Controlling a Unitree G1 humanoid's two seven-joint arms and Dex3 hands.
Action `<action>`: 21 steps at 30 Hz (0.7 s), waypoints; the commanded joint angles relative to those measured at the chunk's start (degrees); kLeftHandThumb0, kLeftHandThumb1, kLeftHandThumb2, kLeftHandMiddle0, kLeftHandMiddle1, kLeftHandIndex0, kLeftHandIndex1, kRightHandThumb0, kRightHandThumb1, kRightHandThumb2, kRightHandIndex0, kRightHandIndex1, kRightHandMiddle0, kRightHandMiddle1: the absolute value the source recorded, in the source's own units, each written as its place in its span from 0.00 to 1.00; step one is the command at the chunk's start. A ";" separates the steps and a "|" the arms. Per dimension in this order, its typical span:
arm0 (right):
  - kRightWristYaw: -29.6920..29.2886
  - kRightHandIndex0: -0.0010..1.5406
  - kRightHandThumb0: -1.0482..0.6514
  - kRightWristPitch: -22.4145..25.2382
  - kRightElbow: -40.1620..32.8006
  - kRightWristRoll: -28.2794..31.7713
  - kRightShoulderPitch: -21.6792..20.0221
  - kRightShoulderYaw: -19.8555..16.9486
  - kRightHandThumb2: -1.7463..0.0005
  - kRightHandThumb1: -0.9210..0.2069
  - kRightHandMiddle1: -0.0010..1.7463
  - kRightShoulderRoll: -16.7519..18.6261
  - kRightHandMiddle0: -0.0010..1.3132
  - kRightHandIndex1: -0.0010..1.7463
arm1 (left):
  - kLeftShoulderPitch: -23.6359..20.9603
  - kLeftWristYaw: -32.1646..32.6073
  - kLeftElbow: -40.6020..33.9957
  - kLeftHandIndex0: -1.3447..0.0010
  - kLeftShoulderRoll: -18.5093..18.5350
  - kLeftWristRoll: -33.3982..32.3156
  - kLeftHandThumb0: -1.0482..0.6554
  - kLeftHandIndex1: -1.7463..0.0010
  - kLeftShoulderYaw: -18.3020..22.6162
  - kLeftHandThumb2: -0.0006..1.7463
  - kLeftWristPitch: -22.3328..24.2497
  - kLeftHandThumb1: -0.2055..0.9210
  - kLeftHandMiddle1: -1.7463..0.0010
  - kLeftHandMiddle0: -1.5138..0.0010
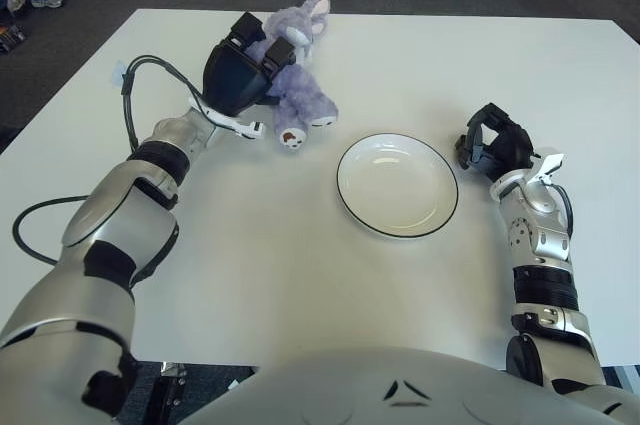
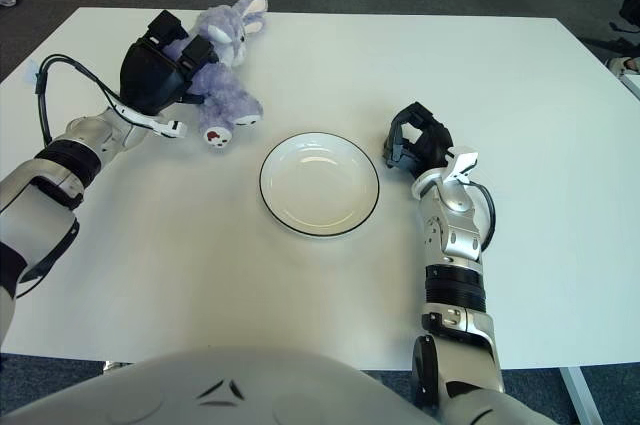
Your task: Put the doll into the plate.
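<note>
While left hand (image 1: 240, 73) fingers grip doll (image 1: 297, 85), plate (image 1: 397, 185) well apart, right hand (image 1: 492, 145) curled, empty

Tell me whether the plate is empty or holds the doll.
Empty: the plate shows bare white; the left hand grips the doll beside it.

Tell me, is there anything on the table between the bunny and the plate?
No. Between the bunny, held by the left hand, and the plate there is only bare white table, seen in both views.

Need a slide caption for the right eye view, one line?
Left hand grips the purple plush bunny beside the empty white plate; right hand idles right of it.
</note>
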 commanded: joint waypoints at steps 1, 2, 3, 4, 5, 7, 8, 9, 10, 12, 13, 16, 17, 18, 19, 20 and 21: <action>0.02 0.82 0.35 1.00 1.94 -0.26 0.46 0.19 0.31 0.46 1.00 -0.17 0.42 1.00 | 0.07 2.37 -2.47 0.56 1.91 0.85 0.61 0.00 1.02 0.84 -0.56 0.34 0.00 0.61; 0.01 0.82 0.35 1.03 1.97 -0.35 0.44 0.26 0.31 0.46 1.00 -0.23 0.42 1.00 | 0.16 2.91 -3.42 0.56 2.31 1.11 0.61 0.00 1.12 0.84 -0.72 0.35 0.00 0.61; -0.01 0.82 0.35 1.05 1.98 -0.38 0.44 0.31 0.31 0.46 1.00 -0.27 0.42 1.00 | 0.25 3.23 -4.09 0.56 2.58 1.28 0.61 0.00 1.21 0.84 -0.79 0.35 0.00 0.61; 0.01 0.82 0.35 1.06 1.97 -0.38 0.45 0.35 0.31 0.46 1.00 -0.30 0.42 1.00 | 0.30 3.98 -4.80 0.56 2.86 1.68 0.61 0.00 1.23 0.84 -0.73 0.35 0.00 0.61; 0.02 0.82 0.35 1.06 1.97 -0.36 0.46 0.38 0.31 0.46 1.00 -0.32 0.42 1.00 | 0.35 4.43 -5.21 0.57 3.01 1.95 0.61 0.00 1.27 0.83 -0.66 0.36 0.00 0.61; 0.04 0.82 0.35 1.04 1.98 -0.32 0.47 0.44 0.31 0.45 1.00 -0.37 0.41 1.00 | 0.47 5.07 -5.89 0.57 3.23 2.43 0.61 0.00 1.40 0.83 -0.51 0.36 0.00 0.62; 0.09 0.82 0.35 0.98 2.14 -0.34 0.40 0.48 0.31 0.45 1.00 -0.43 0.41 1.00 | 0.48 5.73 -6.37 0.57 3.38 2.83 0.61 0.00 1.43 0.83 -0.30 0.36 0.00 0.62; 0.12 0.82 0.35 0.94 2.27 -0.35 0.34 0.51 0.31 0.45 1.00 -0.47 0.41 1.00 | 0.48 6.22 -6.73 0.57 3.49 3.13 0.61 0.00 1.45 0.83 -0.14 0.36 0.00 0.62; 0.11 0.82 0.35 0.97 2.33 -0.38 0.30 0.56 0.31 0.45 1.00 -0.52 0.41 1.00 | 0.48 7.08 -7.39 0.57 3.72 3.61 0.61 0.00 1.46 0.83 0.16 0.36 0.01 0.62; 0.08 0.82 0.35 1.00 2.36 -0.39 0.28 0.63 0.31 0.45 1.00 -0.59 0.41 1.00 | 0.52 7.92 -8.09 0.57 3.96 4.14 0.61 0.00 1.53 0.83 0.47 0.37 0.01 0.62; 0.05 0.82 0.35 1.04 2.35 -0.38 0.28 0.66 0.31 0.45 1.00 -0.61 0.41 1.00 | 0.55 8.28 -8.44 0.57 4.08 4.40 0.61 0.00 1.59 0.83 0.59 0.37 0.01 0.62; -0.21 0.82 0.35 1.39 2.23 -0.40 0.26 0.75 0.32 0.45 1.00 -0.66 0.41 1.00 | 0.77 9.39 -9.97 0.57 4.58 5.27 0.61 0.00 1.85 0.83 1.07 0.37 0.01 0.62; -0.32 0.82 0.35 1.54 2.17 -0.41 0.25 0.78 0.32 0.45 1.00 -0.68 0.41 1.00 | 0.88 9.75 -10.58 0.57 4.76 5.55 0.61 0.00 1.95 0.83 1.27 0.37 0.01 0.62; -0.40 0.82 0.35 1.70 2.12 -0.39 0.25 0.80 0.32 0.45 1.00 -0.70 0.41 1.00 | 1.15 9.94 -11.55 0.57 5.00 5.73 0.61 0.00 2.15 0.83 1.49 0.37 0.01 0.62; -0.45 0.82 0.35 1.79 2.08 -0.38 0.25 0.83 0.32 0.44 1.00 -0.72 0.41 1.00 | 1.37 10.02 -12.22 0.57 5.16 5.86 0.61 0.00 2.32 0.83 1.63 0.37 0.01 0.62; -0.49 0.82 0.35 1.91 2.03 -0.36 0.25 0.85 0.32 0.44 1.00 -0.74 0.41 1.00 | 1.66 10.06 -12.99 0.57 5.30 5.96 0.61 0.00 2.55 0.83 1.71 0.36 0.01 0.62; -0.52 0.82 0.35 1.99 2.00 -0.34 0.25 0.86 0.32 0.44 1.00 -0.75 0.41 1.00 | 1.90 10.05 -13.56 0.57 5.41 6.05 0.61 0.00 2.76 0.83 1.77 0.36 0.01 0.62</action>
